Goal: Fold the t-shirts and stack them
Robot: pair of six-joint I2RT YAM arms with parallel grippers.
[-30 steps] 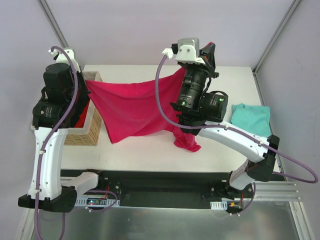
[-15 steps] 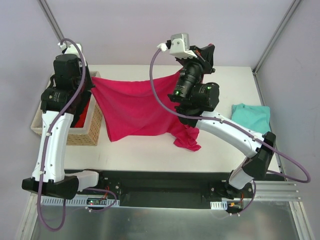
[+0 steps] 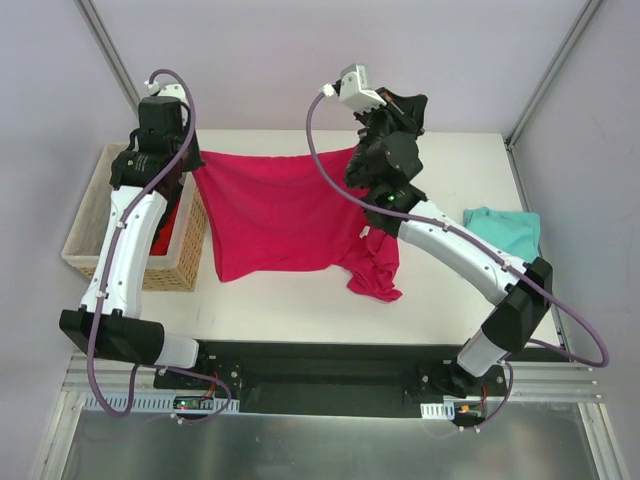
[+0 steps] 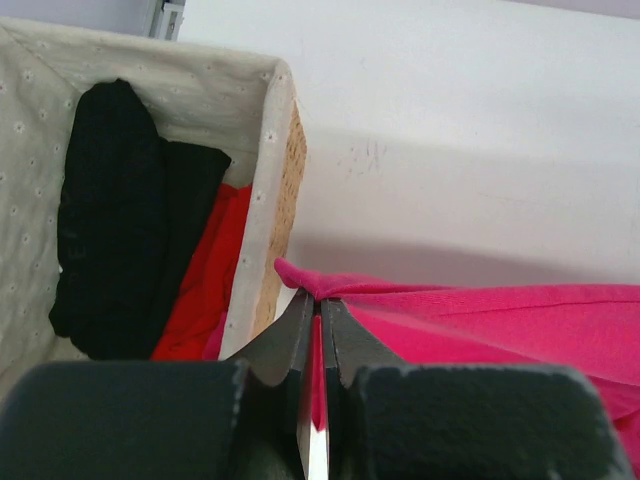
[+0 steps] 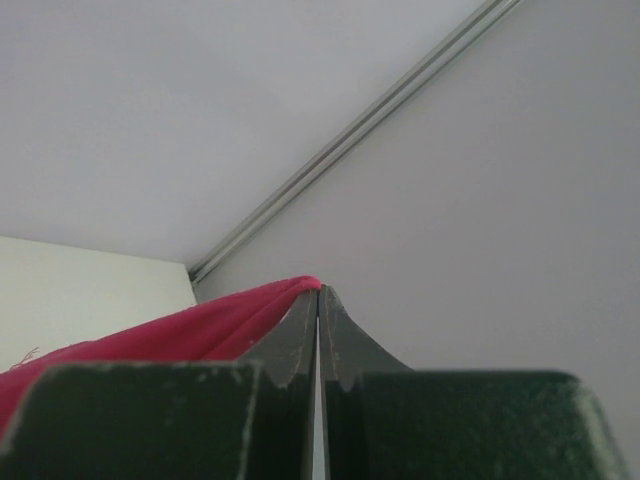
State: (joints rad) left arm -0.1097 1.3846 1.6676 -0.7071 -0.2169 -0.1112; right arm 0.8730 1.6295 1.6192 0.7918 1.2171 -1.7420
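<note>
The magenta-pink t-shirt [image 3: 275, 215] hangs stretched in the air between my two grippers, its lower right part bunched on the table. My left gripper [image 3: 192, 160] is shut on its left corner beside the basket; the left wrist view shows the cloth [image 4: 480, 320] pinched in my left gripper [image 4: 320, 300]. My right gripper [image 3: 365, 150] is shut on the right corner, held high; the right wrist view shows the cloth [image 5: 200, 330] in my right gripper [image 5: 319, 292]. The teal-turquoise t-shirt [image 3: 503, 236] lies crumpled at the table's right edge.
A wicker basket [image 3: 92, 210] with a pale liner stands at the table's left edge. It holds a black garment [image 4: 110, 220] and a red cloth [image 4: 205, 290]. Grey walls and a frame post [image 3: 555, 70] stand behind the table [image 3: 280, 300].
Both arms have come down lower over the table. The pink shirt is spread wider and flatter between them, and the left gripper has moved slightly to the right.
</note>
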